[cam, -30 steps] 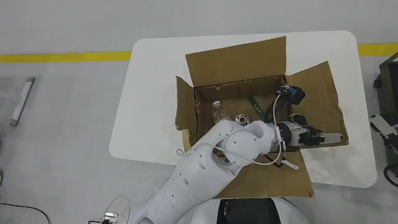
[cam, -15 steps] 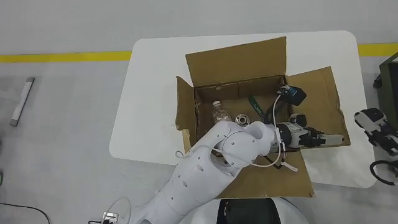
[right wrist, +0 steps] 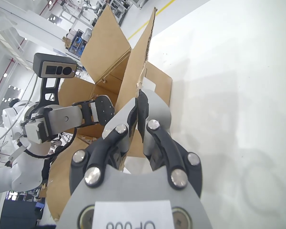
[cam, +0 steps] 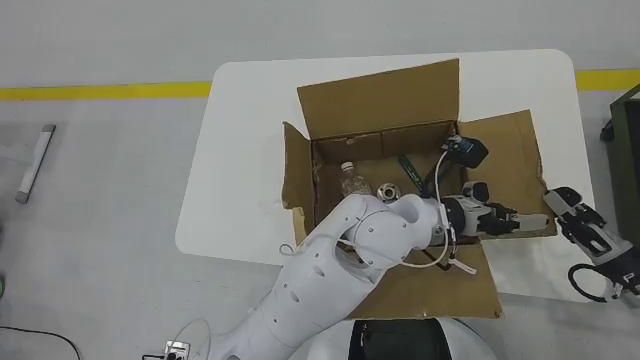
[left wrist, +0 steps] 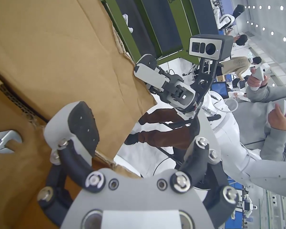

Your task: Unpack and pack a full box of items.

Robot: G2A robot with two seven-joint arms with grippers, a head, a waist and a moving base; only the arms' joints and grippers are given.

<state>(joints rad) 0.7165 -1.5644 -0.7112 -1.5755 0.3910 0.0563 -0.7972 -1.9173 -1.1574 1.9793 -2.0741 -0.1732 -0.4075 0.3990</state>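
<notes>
Pinching the corrugated cardboard flap (right wrist: 135, 72) are the right hand's (right wrist: 139, 102) black pads (right wrist: 143, 107).

Right tool (right wrist: 139, 107) clamped on torn edge of upright flap (right wrist: 135, 72) of brown corrugated cardboard box (right wrist: 104, 41). Left tool (right wrist: 102, 113) over that flap, just outside box interior. White desk (right wrist: 228, 84) beneath.

A white table with rounded corners (cam: 240, 140) stands on a pale grey floor (cam: 100, 20). A yellow painted stripe (cam: 100, 91) runs left to right beneath its far side. A short grey bar (cam: 33, 163) lies on the floor well left of the table. A dark green metal rack (cam: 628, 125) stands at the right.
</notes>
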